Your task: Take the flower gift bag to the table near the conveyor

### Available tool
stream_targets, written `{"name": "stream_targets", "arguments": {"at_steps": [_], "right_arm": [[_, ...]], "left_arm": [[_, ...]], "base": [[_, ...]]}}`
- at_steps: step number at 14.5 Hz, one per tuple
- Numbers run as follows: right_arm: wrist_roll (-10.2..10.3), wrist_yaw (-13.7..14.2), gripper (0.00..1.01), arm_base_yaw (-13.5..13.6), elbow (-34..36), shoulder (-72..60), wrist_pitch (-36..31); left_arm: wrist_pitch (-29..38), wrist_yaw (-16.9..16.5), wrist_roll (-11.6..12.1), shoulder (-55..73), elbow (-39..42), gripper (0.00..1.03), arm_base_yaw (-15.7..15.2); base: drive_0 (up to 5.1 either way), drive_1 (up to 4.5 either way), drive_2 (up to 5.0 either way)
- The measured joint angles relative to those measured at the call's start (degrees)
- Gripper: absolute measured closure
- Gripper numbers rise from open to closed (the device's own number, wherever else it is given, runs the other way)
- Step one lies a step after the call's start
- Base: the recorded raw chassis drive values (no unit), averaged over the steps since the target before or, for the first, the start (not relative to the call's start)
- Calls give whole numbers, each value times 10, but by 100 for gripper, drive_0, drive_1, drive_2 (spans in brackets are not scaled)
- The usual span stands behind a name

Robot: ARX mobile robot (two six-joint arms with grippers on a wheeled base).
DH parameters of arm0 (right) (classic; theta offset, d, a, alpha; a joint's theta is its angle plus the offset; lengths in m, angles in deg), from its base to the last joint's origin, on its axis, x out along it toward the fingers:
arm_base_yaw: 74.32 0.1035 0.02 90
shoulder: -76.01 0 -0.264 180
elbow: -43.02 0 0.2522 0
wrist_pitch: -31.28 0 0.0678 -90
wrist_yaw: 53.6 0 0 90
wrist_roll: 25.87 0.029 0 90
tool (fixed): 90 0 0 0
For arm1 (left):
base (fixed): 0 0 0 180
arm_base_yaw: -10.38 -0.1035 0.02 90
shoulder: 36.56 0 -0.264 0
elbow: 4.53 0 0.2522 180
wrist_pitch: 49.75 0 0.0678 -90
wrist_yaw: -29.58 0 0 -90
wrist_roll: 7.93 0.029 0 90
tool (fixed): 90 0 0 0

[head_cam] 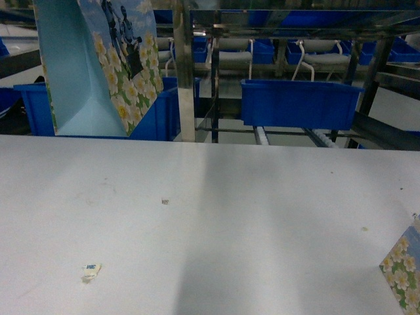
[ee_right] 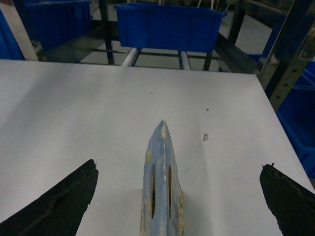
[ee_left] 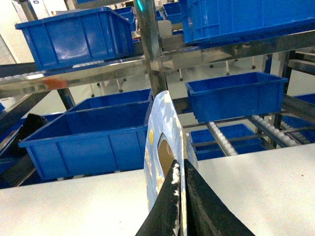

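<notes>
One flower gift bag (head_cam: 125, 65), pale blue with white daisies, hangs at the upper left over the far edge of the white table (head_cam: 210, 230). In the left wrist view my left gripper (ee_left: 181, 196) is shut on that bag's top edge (ee_left: 165, 142) beside its cut-out handle. A second flower gift bag (head_cam: 401, 269) stands on the table at the lower right. My right gripper (ee_right: 178, 164) is open, with its fingers (ee_right: 64, 201) wide apart on either side of this bag's top (ee_right: 160, 187) and not touching it. The conveyor (head_cam: 289, 134) with white rollers stands behind the table.
Blue crates (head_cam: 298, 102) sit on the conveyor lanes, one (head_cam: 157, 115) right behind the hanging bag. A steel upright (head_cam: 186, 72) rises at the table's far edge. A small paper scrap (head_cam: 90, 271) lies on the table at the front left.
</notes>
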Motion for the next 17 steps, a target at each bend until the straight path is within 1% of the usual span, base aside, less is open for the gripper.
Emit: {"name": "stream_targets", "arguments": {"at_steps": [2,3,4,5,6,7,8,10,12,13,14,15,16,17], "right_arm": [[0,24,3,25,2,63,42],[0,43,3,42,4,98,65],[1,56,3,57,4,132,90],[0,68,3,70,5,153,102],[-7,79,3,81,8,182,116],[-9,80,3,80,8,203,138],[-10,87,3,76,8,226,162],[-11,90,3,53,8,280,217],[-12,87,3,42,7,331,266],[-16,76,3,44,3,415,356],[-16,101,3,83,-12,499,451],[-13,131,3,113,-15,518,487],[-13,133,3,113,-15,517,488],[-13,134,3,113,-15,517,488]], "left_arm": [[0,0,0,0,0,101,0],[0,0,0,0,0,101,0],[0,0,0,0,0,101,0],[0,0,0,0,0,101,0],[0,0,0,0,0,101,0],[0,0,0,0,0,101,0],[0,0,0,0,0,101,0],[0,0,0,0,0,101,0],[0,0,0,0,0,101,0],[0,0,0,0,0,101,0],[0,0,0,0,0,101,0],[0,0,0,0,0,101,0],[1,0,0,0,0,101,0],[22,7,-3,16,-3,101,0]], "base": [[0,0,0],[0,0,0],[0,0,0],[0,0,0],[0,0,0],[0,0,0],[0,0,0],[0,0,0],[0,0,0],[0,0,0],[0,0,0],[0,0,0],[0,0,0],[0,0,0]]}}
